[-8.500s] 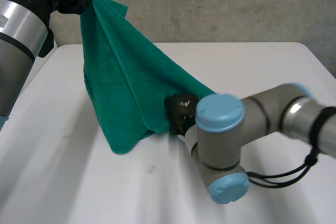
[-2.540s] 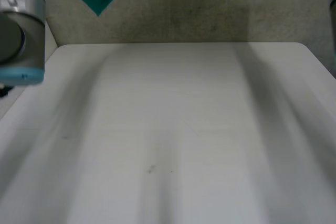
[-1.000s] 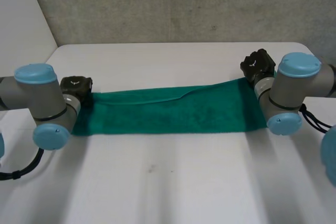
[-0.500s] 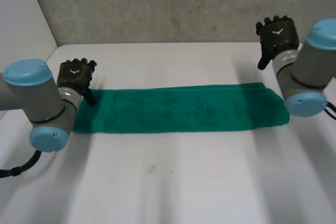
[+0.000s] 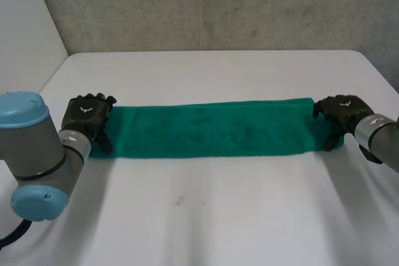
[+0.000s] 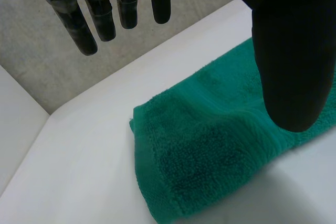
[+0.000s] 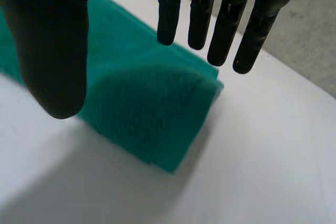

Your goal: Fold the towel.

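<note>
Green towel (image 5: 212,130) lies flat on the white bench (image 5: 206,216) as a long narrow strip, running side to side across the middle. It reads as already doubled lengthwise: the left wrist view shows stacked layers at the short end and one thick, rounded long edge.

Left robot hand (image 5: 89,113) is at the strip's left short end, right robot hand (image 5: 340,111) at the right short end. Both are open. Fingers (image 6: 105,11) are straight and well apart from the thumb (image 6: 291,61), with nothing pinched, and the right wrist view shows the same. In each wrist view the towel's end lies below the palm, between thumb and fingers. Whether either hand actually touches the cloth can't be told.

Handling, as a judgement:
- Terry cloth, so soft, limp and light, with no stiffness to push against. It will sag and drape once lifted.
- The looped pile should give decent friction, so slip in the grasp is unlikely.
- The real risk is the layers parting (pinch only the top ply and the strip opens up again).
- Best hold is at a short end, near its corners, with the thumb under and the fingers over the full stack.
- The likely next fold carries one short end over to the other. One hand would take its end through all the layers while the other pins or leaves the far end.
- Keep the lift low, so the middle doesn't drag and skew the edges.
</note>
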Tool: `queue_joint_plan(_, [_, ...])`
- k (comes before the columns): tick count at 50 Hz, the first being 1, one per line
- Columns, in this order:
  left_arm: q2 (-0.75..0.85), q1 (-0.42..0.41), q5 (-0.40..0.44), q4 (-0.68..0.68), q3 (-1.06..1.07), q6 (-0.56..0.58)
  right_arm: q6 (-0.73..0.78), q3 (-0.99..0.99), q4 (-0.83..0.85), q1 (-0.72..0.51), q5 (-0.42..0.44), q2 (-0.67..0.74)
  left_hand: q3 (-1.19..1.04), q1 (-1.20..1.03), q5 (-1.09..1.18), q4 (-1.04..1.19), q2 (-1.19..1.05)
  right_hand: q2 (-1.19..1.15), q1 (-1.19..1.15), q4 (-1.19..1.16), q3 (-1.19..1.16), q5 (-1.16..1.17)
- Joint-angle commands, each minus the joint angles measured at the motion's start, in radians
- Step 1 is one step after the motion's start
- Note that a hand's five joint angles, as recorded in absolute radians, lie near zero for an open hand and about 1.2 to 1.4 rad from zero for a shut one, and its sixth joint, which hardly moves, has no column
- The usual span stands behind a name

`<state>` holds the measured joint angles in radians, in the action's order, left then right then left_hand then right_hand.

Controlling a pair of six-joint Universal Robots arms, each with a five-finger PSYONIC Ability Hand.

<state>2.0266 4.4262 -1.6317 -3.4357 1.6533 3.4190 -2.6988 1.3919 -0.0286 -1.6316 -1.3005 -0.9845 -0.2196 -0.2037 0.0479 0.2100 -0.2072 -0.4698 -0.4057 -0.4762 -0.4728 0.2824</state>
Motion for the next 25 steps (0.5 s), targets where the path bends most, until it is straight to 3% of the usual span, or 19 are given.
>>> queue_joint_plan(1, [0.004, 0.001, 0.000, 0.000, 0.007, 0.000, 0.071, -0.022, 0.056, 0.039, -0.017, 0.105, 0.045, 0.029, -0.048, -0.036, 0.033, -0.249, -0.313, -0.243, -0.246, 0.262])
queue_joint_plan(3, [0.006, -0.001, 0.000, -0.002, 0.008, -0.001, 0.105, -0.033, 0.062, 0.058, -0.019, 0.118, 0.045, 0.029, -0.048, -0.036, 0.033, -0.515, -0.579, -0.509, -0.512, 0.528])
queue_joint_plan(5, [0.006, -0.001, 0.000, -0.002, 0.008, -0.001, 0.113, -0.045, 0.065, 0.062, -0.022, 0.132, 0.045, 0.029, -0.048, -0.036, 0.033, -0.924, -0.989, -0.918, -0.921, 0.937])
queue_joint_plan(14, [-0.002, -0.001, -0.004, 0.000, 0.013, -0.001, 0.129, -0.051, 0.173, 0.148, -0.206, 0.078, 0.045, 0.029, -0.048, -0.036, 0.033, -0.926, -0.991, -0.920, -0.924, 0.939])
queue_joint_plan(25, [-0.013, -0.001, -0.005, 0.006, 0.014, -0.001, 0.387, -0.073, 0.174, 0.236, -0.210, 0.020, 0.045, 0.029, -0.048, -0.036, 0.033, -0.926, -0.991, -0.920, -0.924, 0.939])
